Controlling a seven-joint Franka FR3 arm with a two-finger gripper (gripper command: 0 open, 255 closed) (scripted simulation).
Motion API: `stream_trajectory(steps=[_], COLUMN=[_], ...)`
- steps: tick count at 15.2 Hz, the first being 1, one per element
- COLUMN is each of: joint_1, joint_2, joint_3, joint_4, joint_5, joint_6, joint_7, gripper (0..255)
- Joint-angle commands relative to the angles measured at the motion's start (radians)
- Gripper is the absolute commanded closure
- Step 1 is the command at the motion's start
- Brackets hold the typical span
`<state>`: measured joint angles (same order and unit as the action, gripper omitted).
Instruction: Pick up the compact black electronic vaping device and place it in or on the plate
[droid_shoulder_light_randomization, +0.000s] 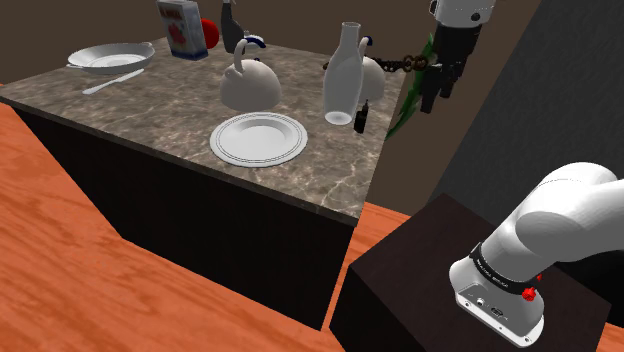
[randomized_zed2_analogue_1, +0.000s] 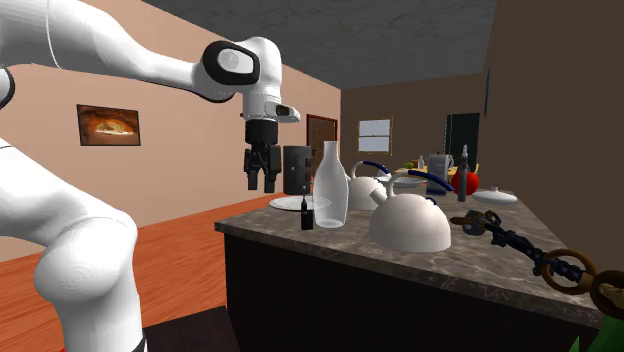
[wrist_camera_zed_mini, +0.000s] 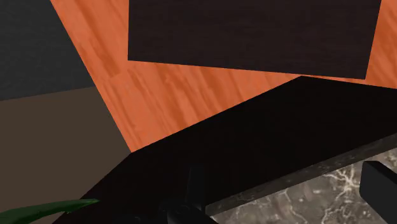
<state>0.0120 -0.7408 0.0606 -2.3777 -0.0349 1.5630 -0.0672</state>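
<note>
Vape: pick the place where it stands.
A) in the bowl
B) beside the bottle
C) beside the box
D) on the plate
B: the vape stands upright at the foot of the bottle, apart from the plate.

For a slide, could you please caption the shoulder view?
Black two-finger gripper hovers beside marbled counter bearing small black vaping device and round white plate.
</note>
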Motion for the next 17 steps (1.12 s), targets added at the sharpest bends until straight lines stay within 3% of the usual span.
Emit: stream_trajectory(steps=[1,15,17], joint_1=[0.000,-0.053,-0.052], joint_2=[0.000,0.590,0.601], joint_3=[0.000,0.095,0.095], joint_4=[0.000,0.341,0.336], joint_5=[0.000,0.099,0.100], joint_6=[0.000,0.166,0.181], joint_7=[0.000,0.376,0.382], gripper=[0,0,0])
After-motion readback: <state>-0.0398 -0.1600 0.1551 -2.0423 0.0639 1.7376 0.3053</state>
